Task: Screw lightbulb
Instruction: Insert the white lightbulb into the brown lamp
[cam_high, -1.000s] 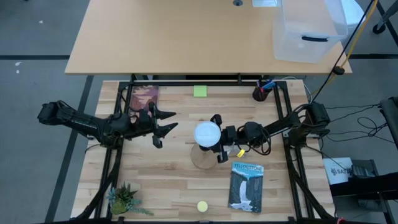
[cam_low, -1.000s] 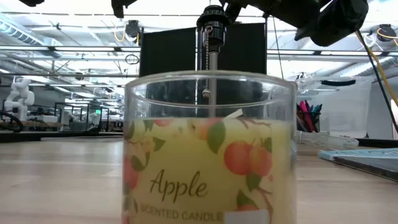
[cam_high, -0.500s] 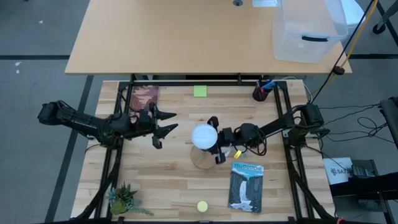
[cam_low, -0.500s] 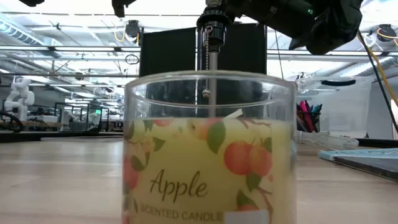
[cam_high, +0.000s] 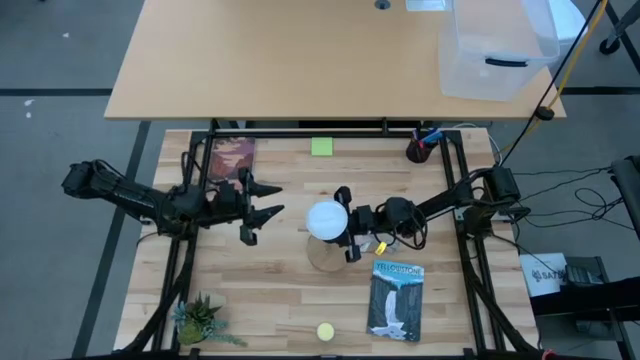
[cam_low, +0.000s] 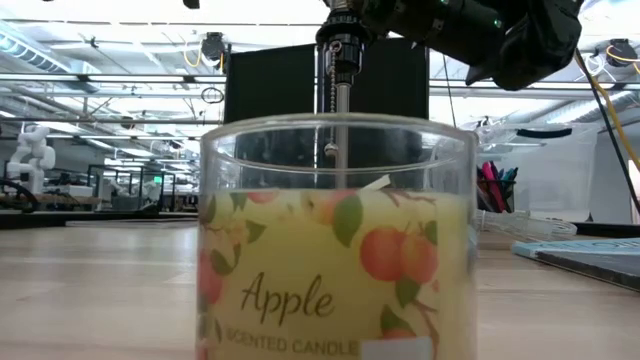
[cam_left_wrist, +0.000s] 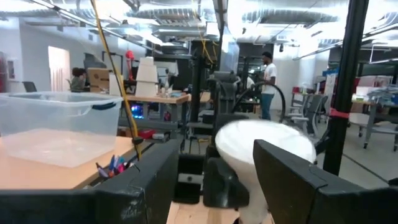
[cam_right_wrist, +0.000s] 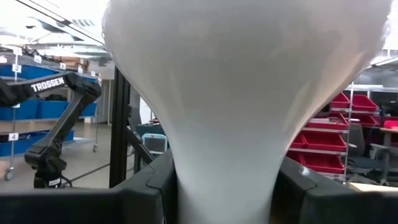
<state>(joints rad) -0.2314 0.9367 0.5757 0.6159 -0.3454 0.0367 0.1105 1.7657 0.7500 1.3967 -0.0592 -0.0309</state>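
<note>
Lightbulb (cam_high: 328, 219) sits clamped at its neck in the right tool (cam_high: 347, 224), above the round wooden base (cam_high: 324, 253) near the middle of the table (cam_high: 280, 290). Compared with 1 second ago, the bulb and the right arm have barely moved — the bulb still shows over the far edge of the base. This looks like lining up, so the screwing itself is probably not yet begun. The left tool (cam_high: 257, 210) waits well apart with its 2 fingers spread wide, holding nothing.

Much is hidden. From above, the globe covers the socket, so whether the thread touches it cannot be told. At table height an apple candle jar (cam_low: 338, 240) fills the view and blocks the base — only a metal stem shows behind it. In the right wrist view the bulb (cam_right_wrist: 239, 93) fills nearly everything.
</note>
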